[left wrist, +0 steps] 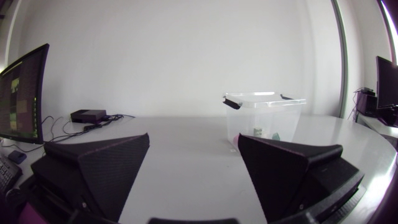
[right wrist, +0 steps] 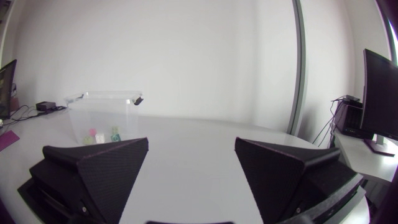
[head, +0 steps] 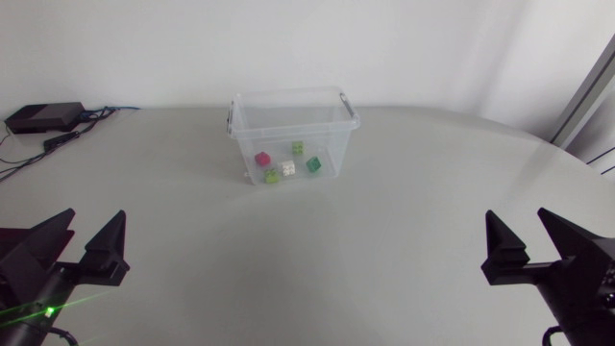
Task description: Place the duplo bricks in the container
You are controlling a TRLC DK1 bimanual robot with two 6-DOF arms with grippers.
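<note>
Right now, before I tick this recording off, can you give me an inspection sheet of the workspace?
Surface: pale table, no spill or mark seen.
Job's things: clear container upright at the far middle, lid off; inside it lie the pink brick, white brick, dark green brick, light green brick and yellow-green brick; none seen outside.
Clutter: black box at the far left corner.
Grippers: left end effector and right end effector both open, empty, at the near edge.
Cables: cables beside the box.
Surroundings: nothing seen.
</note>
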